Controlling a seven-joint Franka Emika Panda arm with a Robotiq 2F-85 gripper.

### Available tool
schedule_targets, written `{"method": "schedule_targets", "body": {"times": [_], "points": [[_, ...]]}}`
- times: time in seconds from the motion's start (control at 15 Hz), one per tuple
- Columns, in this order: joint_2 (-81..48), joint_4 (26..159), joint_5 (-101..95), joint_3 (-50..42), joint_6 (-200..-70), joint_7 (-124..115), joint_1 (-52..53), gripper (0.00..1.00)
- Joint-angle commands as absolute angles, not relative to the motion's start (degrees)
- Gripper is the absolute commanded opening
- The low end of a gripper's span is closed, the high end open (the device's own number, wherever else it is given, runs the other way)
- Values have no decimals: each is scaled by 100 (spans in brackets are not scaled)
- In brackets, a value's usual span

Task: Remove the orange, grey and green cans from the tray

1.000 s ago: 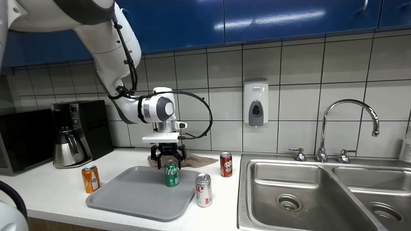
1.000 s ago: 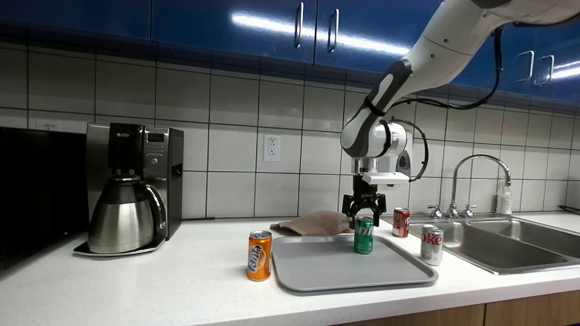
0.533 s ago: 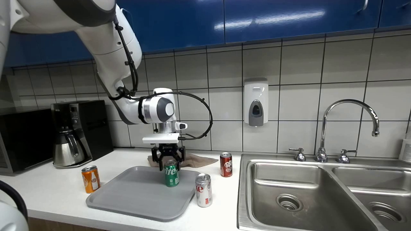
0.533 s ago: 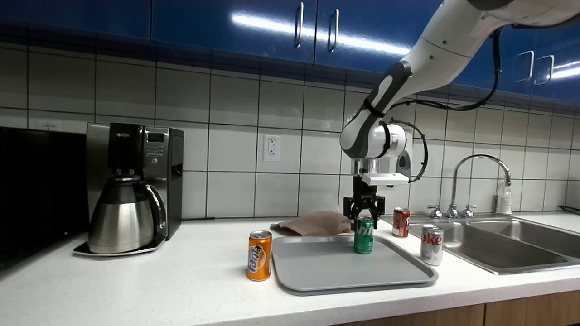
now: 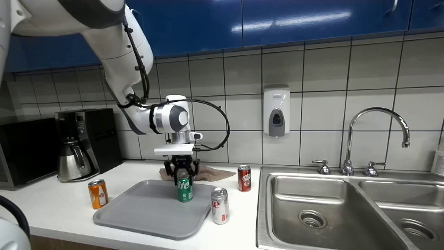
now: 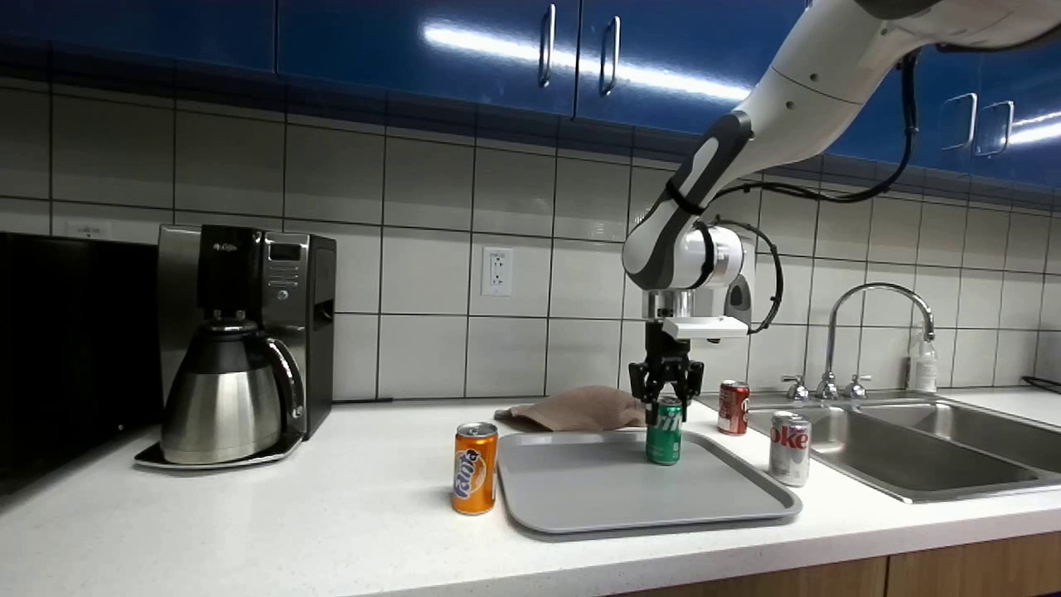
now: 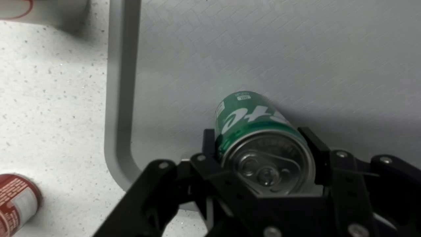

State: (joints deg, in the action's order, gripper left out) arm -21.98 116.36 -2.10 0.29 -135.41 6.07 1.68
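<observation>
Blue cabinets (image 6: 431, 70) (glossy, light-streaked) above a tiled wall (image 6: 510, 195); below, probably wooden cupboards (image 6: 920, 572)

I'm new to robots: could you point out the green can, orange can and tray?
Green can (image 6: 664, 442), in an exterior view: side below lettering.
Orange can (image 6: 473, 471), in an exterior view: logo.
Tray (image 5: 149, 209), in an exterior view: bare middle.

The white counter (image 6: 331, 514) carries a grey tray (image 6: 630, 497), with an orange can (image 6: 474, 473) and a silver can (image 6: 790, 449) upright on opposite sides of it. A red can (image 5: 244, 178), brown cloth (image 6: 580, 411), coffee maker (image 6: 236, 352) and black appliance (image 6: 75, 356) also rest there.
</observation>
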Motion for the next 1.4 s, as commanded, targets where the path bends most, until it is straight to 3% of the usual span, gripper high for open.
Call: {"method": "schedule_targets", "body": {"times": [0.0, 1.33], "points": [[-2042, 11546, -261, 24, -13373, 530, 113, 38], [-1615, 11514, -228, -542, -13285, 532, -492, 38]]}}
